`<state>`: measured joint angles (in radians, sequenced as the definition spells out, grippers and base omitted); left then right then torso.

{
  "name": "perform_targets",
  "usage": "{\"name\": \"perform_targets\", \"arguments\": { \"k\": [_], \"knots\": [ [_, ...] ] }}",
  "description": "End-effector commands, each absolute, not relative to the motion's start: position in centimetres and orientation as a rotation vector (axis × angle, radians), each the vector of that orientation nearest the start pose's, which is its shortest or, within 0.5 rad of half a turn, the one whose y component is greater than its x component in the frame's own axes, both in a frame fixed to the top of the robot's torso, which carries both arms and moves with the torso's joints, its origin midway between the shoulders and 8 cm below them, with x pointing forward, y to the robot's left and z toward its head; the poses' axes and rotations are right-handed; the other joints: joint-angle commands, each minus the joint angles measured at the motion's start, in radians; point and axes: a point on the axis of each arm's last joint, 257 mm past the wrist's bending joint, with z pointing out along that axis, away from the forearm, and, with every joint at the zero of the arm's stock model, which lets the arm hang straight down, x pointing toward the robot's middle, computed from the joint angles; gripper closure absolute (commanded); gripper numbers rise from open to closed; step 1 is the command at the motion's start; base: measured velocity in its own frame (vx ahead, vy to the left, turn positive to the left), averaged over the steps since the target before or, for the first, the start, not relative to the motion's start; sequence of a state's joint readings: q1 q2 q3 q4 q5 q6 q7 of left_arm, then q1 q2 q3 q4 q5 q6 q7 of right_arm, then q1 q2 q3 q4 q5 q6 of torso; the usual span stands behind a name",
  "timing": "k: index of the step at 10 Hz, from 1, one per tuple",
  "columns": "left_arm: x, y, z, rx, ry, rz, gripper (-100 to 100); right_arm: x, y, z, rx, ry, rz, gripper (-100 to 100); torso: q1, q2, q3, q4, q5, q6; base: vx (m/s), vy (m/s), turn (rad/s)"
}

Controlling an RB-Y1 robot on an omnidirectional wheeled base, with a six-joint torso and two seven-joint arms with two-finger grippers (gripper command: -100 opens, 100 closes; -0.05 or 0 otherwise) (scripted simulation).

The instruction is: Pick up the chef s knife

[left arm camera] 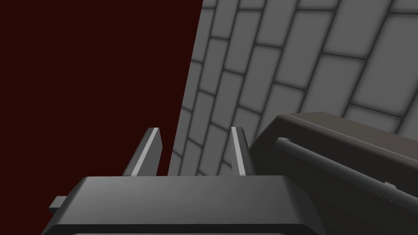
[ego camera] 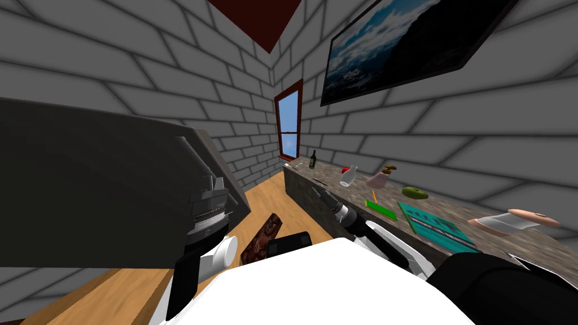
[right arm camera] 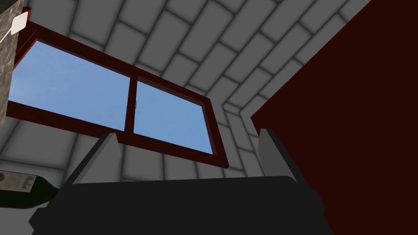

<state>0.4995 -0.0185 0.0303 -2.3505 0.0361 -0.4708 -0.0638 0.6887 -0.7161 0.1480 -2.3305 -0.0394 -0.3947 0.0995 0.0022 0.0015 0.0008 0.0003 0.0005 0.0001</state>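
The left gripper (left arm camera: 195, 132) and right gripper (right arm camera: 187, 134) gape empty; a bottle (ego camera: 312, 159) and vase (ego camera: 349, 176) stand on the counter (ego camera: 395, 197).

Grey brick walls (ego camera: 141, 56), wood floor (ego camera: 265, 197), window (ego camera: 288, 118) (red frame), stone counter (ego camera: 361, 192).

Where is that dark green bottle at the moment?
In the head view the dark green bottle stands upright at the far end of the counter on the robot's right, near the window and beyond the white vase.
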Motion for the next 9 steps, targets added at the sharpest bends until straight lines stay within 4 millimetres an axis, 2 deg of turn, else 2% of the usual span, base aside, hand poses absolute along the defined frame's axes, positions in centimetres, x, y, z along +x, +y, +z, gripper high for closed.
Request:
{"name": "perform_targets", "arguments": {
  "k": [1,2,3,4,9],
  "knots": [
    [33.1,29.3,5.1,-0.632,0.560,-1.244,0,31.6,-19.1,-9.0,0.324,1.424,1.262,-100,0.000,0.000,0.000,0.000,0.000,0.000,-0.002,0.035,0.066],
    [33.1,29.3,5.1,-0.632,0.560,-1.244,0,31.6,-19.1,-9.0,0.324,1.424,1.262,-100,0.000,-0.001,0.000,0.000,0.000,0.000,0.002,0.021,0.047],
    [33.1,29.3,5.1,-0.631,0.560,-1.244,0,31.1,-18.8,-10.4,0.313,1.487,1.259,-100,-0.001,-0.001,-0.001,0.000,0.000,0.000,-0.011,0.029,0.057],
    [33.1,29.3,5.1,-0.631,0.560,-1.244,0,31.0,-18.7,-10.6,0.293,1.508,1.256,-100,-0.001,-0.001,0.000,0.000,0.000,0.000,-0.007,0.025,0.034],
    [33.1,29.3,5.1,-0.632,0.560,-1.244,0,31.0,-18.7,-10.6,0.293,1.508,1.256,-100,-0.001,-0.001,0.000,0.000,0.000,0.000,-0.008,0.020,0.019]
  ]
}}
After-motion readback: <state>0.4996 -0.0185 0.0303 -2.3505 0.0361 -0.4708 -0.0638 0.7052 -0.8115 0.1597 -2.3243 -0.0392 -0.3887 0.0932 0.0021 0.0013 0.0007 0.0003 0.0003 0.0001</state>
